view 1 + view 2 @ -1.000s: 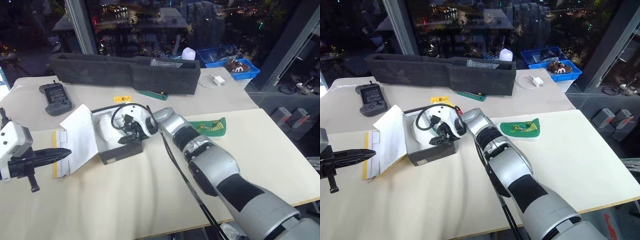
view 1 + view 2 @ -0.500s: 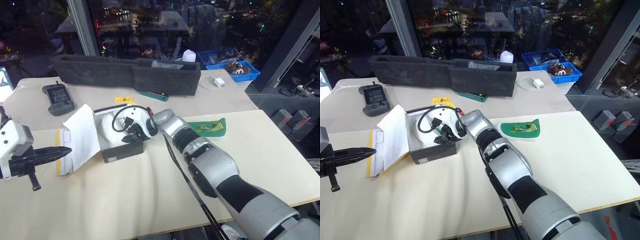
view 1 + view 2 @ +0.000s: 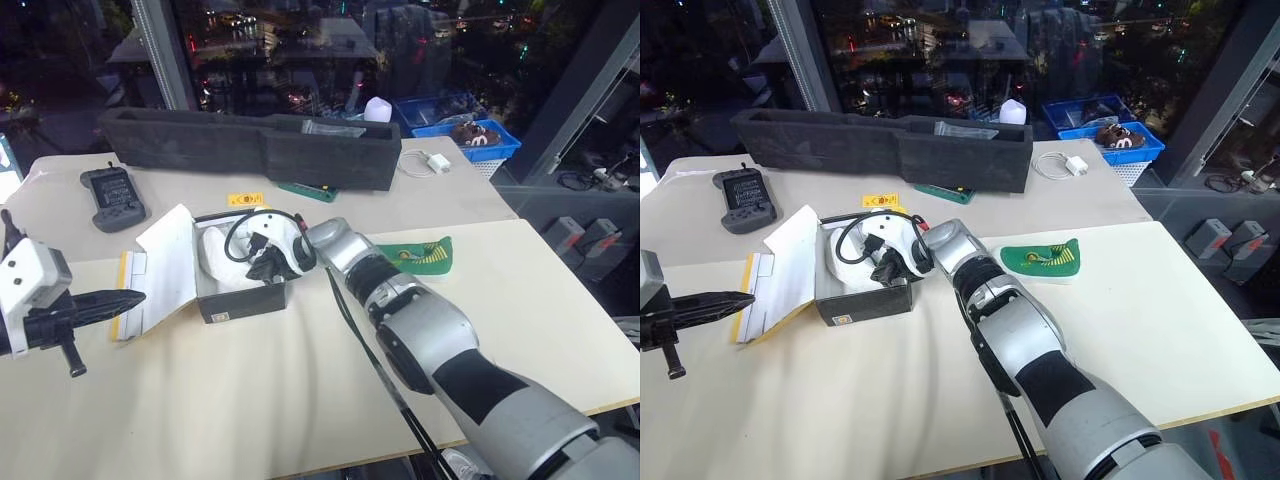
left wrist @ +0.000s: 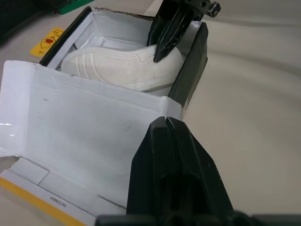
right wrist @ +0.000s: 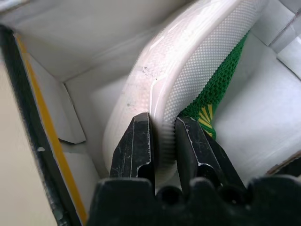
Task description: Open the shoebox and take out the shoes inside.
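Your right gripper point(image 5: 163, 141) reaches into open grey cardboard shoebox point(image 3: 240, 303) (lid folded back), fingers pinched on white sole edge of green knit shoe point(image 5: 188, 89) inside. Second green shoe point(image 3: 420, 252) lies on table point(image 3: 300, 400) beside box. Left gripper point(image 3: 125, 298) hovers closed, empty, near lid.

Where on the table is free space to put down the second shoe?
The near half of the table, in front of the shoebox, is bare. Beside the first shoe, toward the right edge, is free too. Behind the box it is crowded: sticker, controller, foam tray.
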`<move>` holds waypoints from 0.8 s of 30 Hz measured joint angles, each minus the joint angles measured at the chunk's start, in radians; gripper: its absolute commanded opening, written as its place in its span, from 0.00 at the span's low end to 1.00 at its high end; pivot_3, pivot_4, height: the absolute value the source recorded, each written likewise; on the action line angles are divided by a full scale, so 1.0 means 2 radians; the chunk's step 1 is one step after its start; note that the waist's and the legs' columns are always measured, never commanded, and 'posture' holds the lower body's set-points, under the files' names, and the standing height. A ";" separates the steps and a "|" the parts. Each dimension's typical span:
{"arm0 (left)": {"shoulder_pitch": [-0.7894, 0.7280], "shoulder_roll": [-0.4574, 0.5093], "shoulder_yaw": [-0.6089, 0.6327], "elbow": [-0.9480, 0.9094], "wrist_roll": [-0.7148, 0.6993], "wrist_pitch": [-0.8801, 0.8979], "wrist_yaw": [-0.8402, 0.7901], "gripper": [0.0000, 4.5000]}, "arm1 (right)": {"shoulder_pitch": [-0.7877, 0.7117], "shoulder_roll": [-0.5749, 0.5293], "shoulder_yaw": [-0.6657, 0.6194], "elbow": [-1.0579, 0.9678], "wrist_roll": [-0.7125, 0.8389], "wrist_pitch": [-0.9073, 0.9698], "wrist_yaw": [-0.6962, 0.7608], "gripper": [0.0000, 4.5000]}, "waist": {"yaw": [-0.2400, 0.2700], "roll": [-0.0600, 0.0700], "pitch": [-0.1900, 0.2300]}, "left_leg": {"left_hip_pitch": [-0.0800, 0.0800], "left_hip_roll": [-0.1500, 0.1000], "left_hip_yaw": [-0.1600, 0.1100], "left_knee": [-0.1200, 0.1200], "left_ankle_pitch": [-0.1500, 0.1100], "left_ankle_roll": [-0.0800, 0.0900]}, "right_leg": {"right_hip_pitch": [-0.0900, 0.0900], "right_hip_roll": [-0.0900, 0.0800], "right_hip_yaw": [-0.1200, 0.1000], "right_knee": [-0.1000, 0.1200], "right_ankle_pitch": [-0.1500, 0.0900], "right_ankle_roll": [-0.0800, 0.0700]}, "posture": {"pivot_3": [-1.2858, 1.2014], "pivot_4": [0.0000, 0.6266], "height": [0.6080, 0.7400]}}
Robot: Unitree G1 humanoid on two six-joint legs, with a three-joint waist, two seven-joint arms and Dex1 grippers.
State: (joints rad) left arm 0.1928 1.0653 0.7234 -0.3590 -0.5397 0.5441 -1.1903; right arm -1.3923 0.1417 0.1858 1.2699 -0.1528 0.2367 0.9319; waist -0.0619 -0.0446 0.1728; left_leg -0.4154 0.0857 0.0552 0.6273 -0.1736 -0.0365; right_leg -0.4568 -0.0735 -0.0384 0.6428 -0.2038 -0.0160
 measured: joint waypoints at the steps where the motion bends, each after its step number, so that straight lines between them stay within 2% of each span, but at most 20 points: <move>1: -0.001 0.000 0.000 0.000 0.000 0.000 0.000 0.00 | -0.002 0.000 -0.002 0.000 0.003 0.001 0.004 0.07 | 0.000 0.000 0.000 | 0.000 0.000 0.000 0.000 0.000 0.000 | 0.000 0.000 0.000 0.000 0.000 0.000 | 0.52 0.24 0.94; 6: -0.005 0.000 -0.004 0.000 0.000 0.000 0.000 0.00 | -0.025 -0.007 -0.022 -0.018 0.025 0.020 0.023 0.07 | -0.002 0.000 0.001 | -0.004 0.000 0.000 0.000 0.000 0.001 | -0.003 0.001 0.000 0.000 0.000 0.000 | 0.52 0.24 0.94; 10: -0.016 0.000 -0.020 0.000 -0.001 0.000 0.002 0.00 | -0.026 -0.020 -0.026 -0.097 0.051 0.070 0.060 0.07 | -0.001 0.000 0.001 | -0.005 0.000 -0.001 0.000 0.000 0.000 | -0.003 0.001 0.000 -0.001 0.000 0.001 | 0.52 0.24 0.94; 15: -0.022 0.000 -0.030 0.003 0.000 -0.001 0.001 0.00 | 0.020 -0.034 -0.022 -0.174 0.074 0.142 0.079 0.07 | 0.002 -0.001 0.001 | -0.005 0.000 -0.001 0.000 -0.001 -0.001 | -0.002 0.000 0.000 -0.001 0.000 0.001 | 0.52 0.24 0.94; 20: -0.031 0.000 -0.040 0.004 0.000 -0.001 0.001 0.00 | 0.046 -0.049 -0.028 -0.225 0.096 0.198 0.060 0.07 | 0.003 -0.001 0.001 | -0.004 0.000 -0.001 0.000 0.000 -0.001 | -0.002 0.000 0.000 -0.001 -0.001 0.002 | 0.52 0.24 0.94; 24: -0.034 0.000 -0.043 0.006 0.000 -0.002 0.000 0.00 | 0.059 -0.093 -0.080 -0.317 0.137 0.251 0.020 0.07 | 0.010 -0.001 0.001 | -0.004 0.000 -0.001 0.000 0.000 -0.001 | -0.002 0.000 0.000 -0.001 -0.001 0.002 | 0.52 0.24 0.94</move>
State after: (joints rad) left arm 0.1251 1.0655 0.6368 -0.3468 -0.5401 0.5408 -1.1912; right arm -1.2745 -0.0448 0.0267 0.6353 0.1203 0.7390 0.9716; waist -0.0424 -0.0475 0.1739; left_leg -0.4242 0.0850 0.0536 0.6282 -0.1746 -0.0382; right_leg -0.4614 -0.0733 -0.0389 0.6415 -0.2060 -0.0122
